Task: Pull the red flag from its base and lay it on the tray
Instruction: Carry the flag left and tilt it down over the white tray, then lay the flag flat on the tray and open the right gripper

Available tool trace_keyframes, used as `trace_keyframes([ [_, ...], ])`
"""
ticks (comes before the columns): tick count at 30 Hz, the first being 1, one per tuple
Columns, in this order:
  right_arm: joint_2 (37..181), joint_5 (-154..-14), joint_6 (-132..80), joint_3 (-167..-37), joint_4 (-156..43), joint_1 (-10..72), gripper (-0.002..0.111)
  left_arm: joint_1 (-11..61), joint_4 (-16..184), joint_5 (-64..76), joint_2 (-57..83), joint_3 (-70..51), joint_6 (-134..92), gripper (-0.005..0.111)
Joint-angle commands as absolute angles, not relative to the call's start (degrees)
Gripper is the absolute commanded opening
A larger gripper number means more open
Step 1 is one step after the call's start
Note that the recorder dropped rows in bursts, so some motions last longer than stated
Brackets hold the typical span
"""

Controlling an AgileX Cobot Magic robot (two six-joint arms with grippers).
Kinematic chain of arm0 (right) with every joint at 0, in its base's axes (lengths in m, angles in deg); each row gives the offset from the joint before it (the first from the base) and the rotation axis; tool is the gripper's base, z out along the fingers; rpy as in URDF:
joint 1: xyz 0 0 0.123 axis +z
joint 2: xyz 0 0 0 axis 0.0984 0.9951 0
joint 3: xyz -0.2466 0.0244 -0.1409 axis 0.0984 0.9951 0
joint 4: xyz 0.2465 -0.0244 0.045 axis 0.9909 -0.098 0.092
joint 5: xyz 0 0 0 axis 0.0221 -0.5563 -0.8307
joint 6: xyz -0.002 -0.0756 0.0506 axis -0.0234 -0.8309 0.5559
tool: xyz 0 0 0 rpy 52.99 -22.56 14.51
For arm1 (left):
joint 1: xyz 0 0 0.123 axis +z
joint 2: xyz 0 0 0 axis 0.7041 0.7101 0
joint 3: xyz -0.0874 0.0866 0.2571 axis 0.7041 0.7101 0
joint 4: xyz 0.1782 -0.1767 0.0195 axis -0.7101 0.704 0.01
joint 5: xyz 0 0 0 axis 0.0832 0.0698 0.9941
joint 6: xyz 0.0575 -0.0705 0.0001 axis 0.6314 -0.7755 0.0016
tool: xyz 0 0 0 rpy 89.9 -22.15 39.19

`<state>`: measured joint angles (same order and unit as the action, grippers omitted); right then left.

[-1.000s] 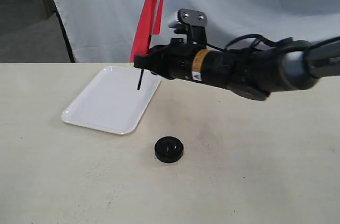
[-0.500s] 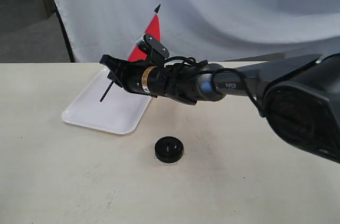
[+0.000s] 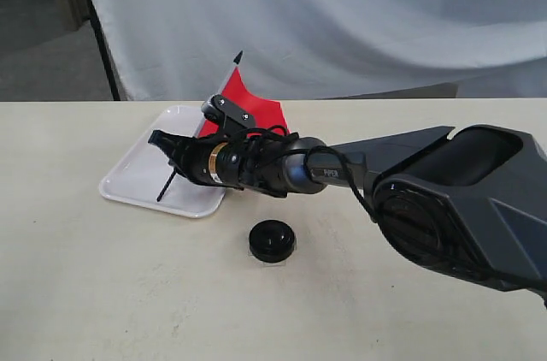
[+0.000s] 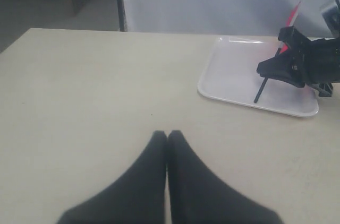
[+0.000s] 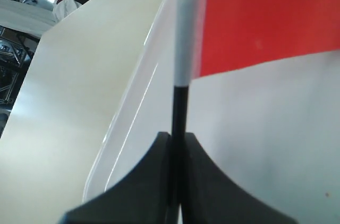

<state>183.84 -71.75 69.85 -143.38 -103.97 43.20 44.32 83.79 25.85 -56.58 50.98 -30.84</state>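
Beneath our right claw (image 3: 168,149), clenched on the black-and-silver pole (image 3: 166,187) of the bright-red cloth flag (image 3: 256,109), lies the flat white plastic tray (image 3: 128,181). The pole slants, its lower end below the claw close to a rim; released so, we fear it could topple onto the desk (image 3: 128,292).

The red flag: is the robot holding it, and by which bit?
Yes. The right gripper is shut on the red flag, pinching the black lower part of its pole. The left gripper is shut and holds nothing.
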Motion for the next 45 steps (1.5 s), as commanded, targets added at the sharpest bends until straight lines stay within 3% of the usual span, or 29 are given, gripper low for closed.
trace_keyframes([
  [1, 184.4, -72.7, 69.3, -143.7, -104.6, 43.2, 0.0, 43.8, 83.8, 25.7, -56.6, 51.1, -30.8, 0.0],
  [7, 184.4, -72.7, 69.3, -143.7, -104.6, 43.2, 0.002, 43.8, 83.8, 25.7, -56.6, 51.1, -30.8, 0.0],
  [9, 184.4, -72.7, 69.1, -143.7, -104.6, 43.4, 0.013, 43.8, 83.8, 25.7, -56.6, 51.1, -30.8, 0.0],
  [14, 184.4, -71.0, 67.5, -143.7, -104.6, 43.9, 0.057, 43.8, 83.8, 25.7, -56.6, 51.1, -30.8, 0.0],
  [16, 184.4, -69.8, 67.2, -143.7, -104.6, 44.0, 0.065, 43.8, 83.8, 25.7, -56.6, 51.1, -30.8, 0.0],
  [18, 184.2, -69.0, 67.1, -143.7, -104.6, 44.3, 0.066, 43.8, 83.8, 25.7, -56.6, 51.1, -30.8, 0.0],
  [26, 180.6, -69.9, 67.2, -143.5, -110.9, 45.3, 0.065, 43.8, 83.8, 25.7, -56.6, 51.1, -30.8, 0.0],
  [31, 177.3, -70.7, 76.5, -143.4, -129.2, 45.6, 0.064, 43.8, 83.8, 25.7, -56.6, 51.1, -30.8, 0.0],
  [34, 175.1, -69.9, 82.6, -143.4, -143.9, 45.6, 0.045, 43.8, 83.8, 25.7, -56.6, 51.1, -30.8, 0.0],
  [38, 172.8, -62.1, 86.0, -141.4, -156.5, 45.6, 0.0, 43.8, 83.8, 25.7, -56.6, 51.1, -30.8, 0.0],
  [45, 167.3, -62.6, 79.8, -128.2, -156.5, 41.9, -0.001, 43.8, 83.8, 25.7, -56.6, 51.1, -30.8, 0.0],
])
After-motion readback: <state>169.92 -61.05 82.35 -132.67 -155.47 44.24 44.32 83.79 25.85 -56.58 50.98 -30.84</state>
